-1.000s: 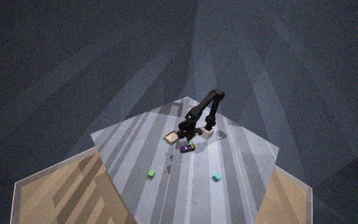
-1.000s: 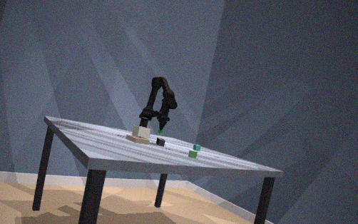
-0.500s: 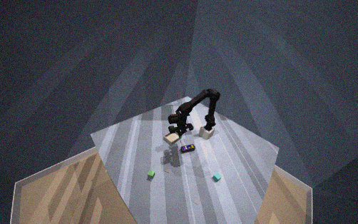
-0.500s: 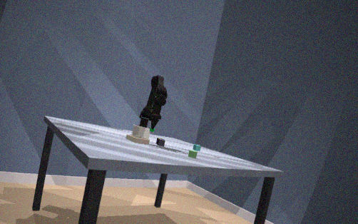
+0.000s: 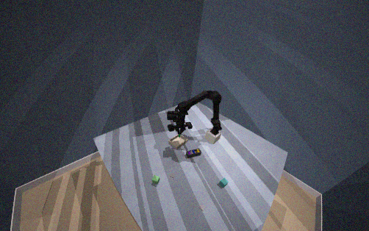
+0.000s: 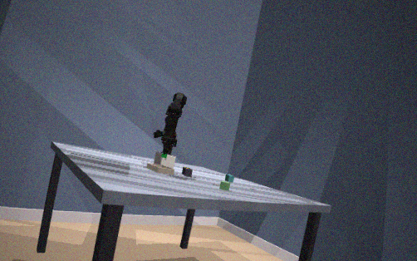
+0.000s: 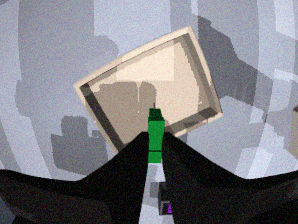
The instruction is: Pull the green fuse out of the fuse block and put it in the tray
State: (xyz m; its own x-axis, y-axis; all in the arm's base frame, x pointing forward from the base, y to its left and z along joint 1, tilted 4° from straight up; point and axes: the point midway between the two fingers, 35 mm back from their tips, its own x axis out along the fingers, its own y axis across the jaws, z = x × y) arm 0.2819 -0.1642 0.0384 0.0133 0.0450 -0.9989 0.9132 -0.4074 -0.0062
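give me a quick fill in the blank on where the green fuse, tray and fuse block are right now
1. The gripper is shut on the ____ fuse.
2. In the wrist view, the held fuse hangs over the ____, which is beige.
3. In the top view, the fuse block sits on the table, ____ from the gripper.
4. Two small cubes, light green and ____, lie nearer the table's front edge.

Missing words: green; tray; apart; teal
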